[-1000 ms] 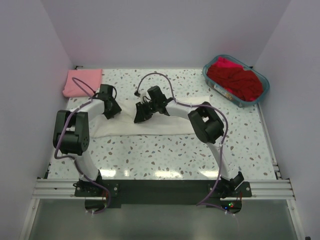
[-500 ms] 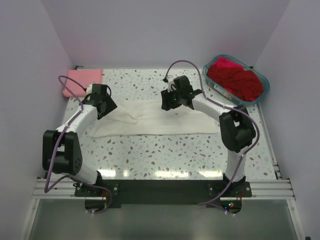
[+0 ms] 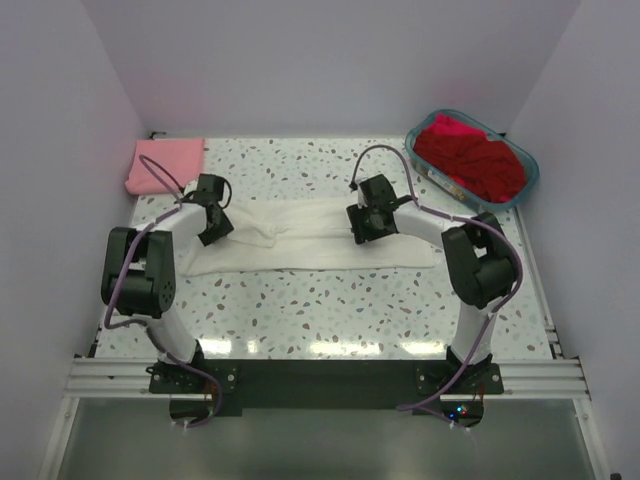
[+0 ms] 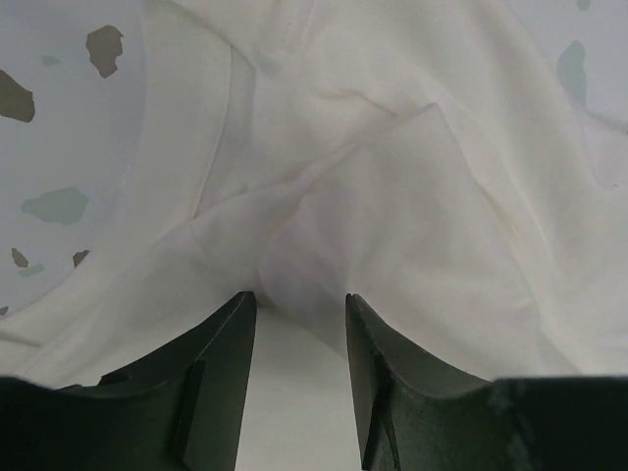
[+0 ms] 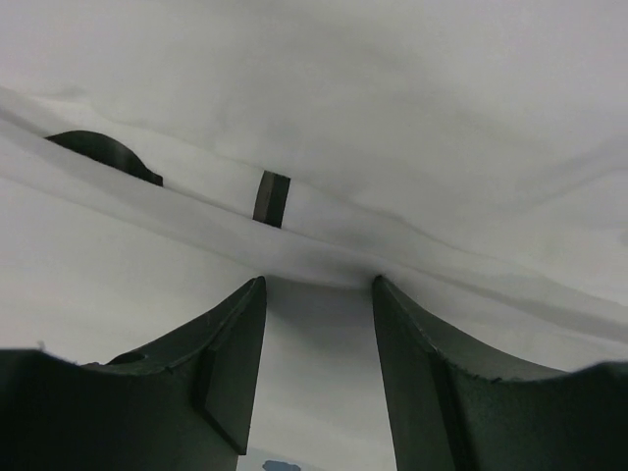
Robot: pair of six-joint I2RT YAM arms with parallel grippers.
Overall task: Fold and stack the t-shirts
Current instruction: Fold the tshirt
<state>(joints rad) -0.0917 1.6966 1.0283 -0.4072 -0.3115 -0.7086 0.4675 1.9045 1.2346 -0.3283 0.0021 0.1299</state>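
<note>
Pale lilac walls [image 3: 330, 60] around a speckled terrazzo tabletop [image 3: 330, 300], aluminium rail [image 3: 330, 375] in front.

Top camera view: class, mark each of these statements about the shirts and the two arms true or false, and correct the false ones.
1. The pink shirt lies folded in the far left corner of the table. True.
2. The red shirts are stacked on the pink shirt. False: they sit in the basket at the far right.
3. The left gripper and the right gripper are both over the white shirt. True.
4. The white shirt is spread out at full width. False: it lies as a long narrow band with folded layers across the middle of the table.
</note>
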